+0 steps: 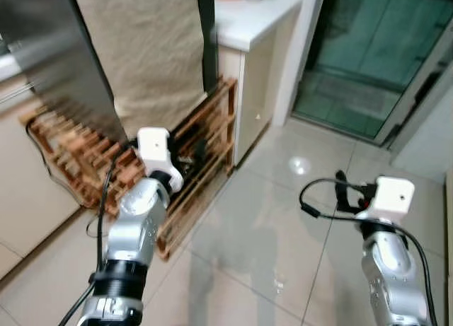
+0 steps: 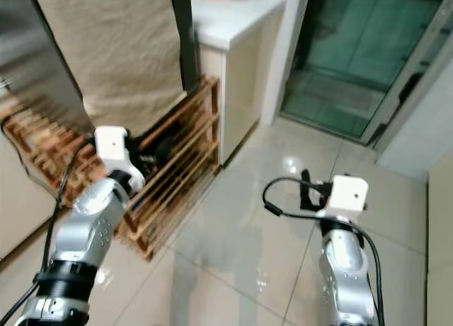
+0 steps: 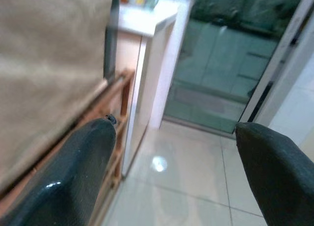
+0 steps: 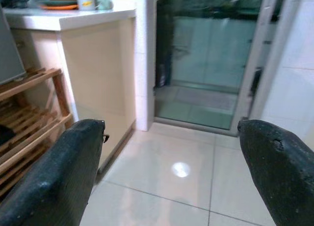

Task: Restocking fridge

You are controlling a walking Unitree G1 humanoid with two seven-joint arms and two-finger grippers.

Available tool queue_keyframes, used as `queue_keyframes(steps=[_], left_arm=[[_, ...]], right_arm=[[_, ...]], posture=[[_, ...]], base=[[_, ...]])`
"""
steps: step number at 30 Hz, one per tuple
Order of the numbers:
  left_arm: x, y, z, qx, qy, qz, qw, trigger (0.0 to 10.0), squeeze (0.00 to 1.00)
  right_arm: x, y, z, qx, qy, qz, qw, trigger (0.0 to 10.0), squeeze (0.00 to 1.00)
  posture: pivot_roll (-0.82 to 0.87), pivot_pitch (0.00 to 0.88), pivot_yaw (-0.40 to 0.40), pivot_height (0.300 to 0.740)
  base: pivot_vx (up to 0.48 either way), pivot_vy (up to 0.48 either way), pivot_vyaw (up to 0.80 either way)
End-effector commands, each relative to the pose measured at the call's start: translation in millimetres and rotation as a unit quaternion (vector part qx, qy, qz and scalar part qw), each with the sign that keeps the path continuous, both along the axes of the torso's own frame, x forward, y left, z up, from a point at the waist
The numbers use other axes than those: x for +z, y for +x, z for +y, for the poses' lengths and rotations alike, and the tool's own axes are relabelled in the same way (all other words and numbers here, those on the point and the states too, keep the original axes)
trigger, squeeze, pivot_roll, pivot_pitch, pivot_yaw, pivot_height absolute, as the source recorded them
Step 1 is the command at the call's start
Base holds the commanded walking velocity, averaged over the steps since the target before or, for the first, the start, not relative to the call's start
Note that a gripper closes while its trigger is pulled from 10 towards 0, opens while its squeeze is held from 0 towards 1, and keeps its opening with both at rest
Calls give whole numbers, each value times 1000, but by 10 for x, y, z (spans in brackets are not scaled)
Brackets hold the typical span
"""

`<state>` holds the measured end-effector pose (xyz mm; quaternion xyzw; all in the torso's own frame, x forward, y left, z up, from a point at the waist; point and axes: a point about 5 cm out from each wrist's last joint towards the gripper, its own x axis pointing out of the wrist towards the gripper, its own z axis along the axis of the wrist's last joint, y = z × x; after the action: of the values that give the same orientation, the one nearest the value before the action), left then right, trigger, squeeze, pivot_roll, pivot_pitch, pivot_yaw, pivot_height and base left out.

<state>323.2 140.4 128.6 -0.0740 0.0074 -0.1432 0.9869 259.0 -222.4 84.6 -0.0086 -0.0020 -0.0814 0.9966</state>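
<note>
Where glossy floor tiles (image 1: 283,213) spread, a wooden rack (image 1: 205,142) adjoins a white counter (image 1: 248,18).

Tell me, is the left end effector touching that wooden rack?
Apart. The left wrist view shows the left end effector open and empty, with floor tiles between its fingers and the wooden rack off to one side.

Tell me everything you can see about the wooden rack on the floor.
The wooden rack is a low, long shelf of reddish-brown slats, with several tiers of thin bars in an open frame. It stands on the glossy tiled floor, beside a white-topped cabinet. A beige cloth hangs down over its top. Some dark things lie on its slats, too blurred to name. The left gripper, fingers open, is raised near it without touching.
</note>
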Motion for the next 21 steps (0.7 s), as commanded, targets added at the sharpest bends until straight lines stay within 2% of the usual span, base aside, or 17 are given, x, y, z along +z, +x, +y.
queue_keyframes(steps=[1,8,10,17,18,21], left_arm=[[69,11,40,3,9,-16,1000,10000,0],[105,-25,-35,-14,-18,-28,999,10000,0],[168,-54,-83,-31,-35,-49,998,10000,0],[219,-68,-113,-45,-37,-66,996,10000,0],[235,-81,-131,-51,-52,-69,995,10000,0],[222,-130,-208,-65,-48,-70,994,10000,0]], right_arm=[[15,27,57,5,12,-4,1000,10000,0],[5,30,54,4,11,-3,1000,10000,0],[-6,31,47,4,10,-1,1000,10000,0],[1,48,48,5,8,-8,1000,10000,0],[3,50,53,8,6,-10,1000,10000,0],[4,59,69,13,5,-12,1000,10000,0]], posture=[[-76,0,31,740],[-77,0,31,740],[-76,0,30,740],[-73,0,30,740],[-73,0,31,740],[-71,0,33,740]], base=[[0,480,-719],[0,480,-719],[0,480,-719],[0,480,-658],[0,480,0],[0,480,0]])
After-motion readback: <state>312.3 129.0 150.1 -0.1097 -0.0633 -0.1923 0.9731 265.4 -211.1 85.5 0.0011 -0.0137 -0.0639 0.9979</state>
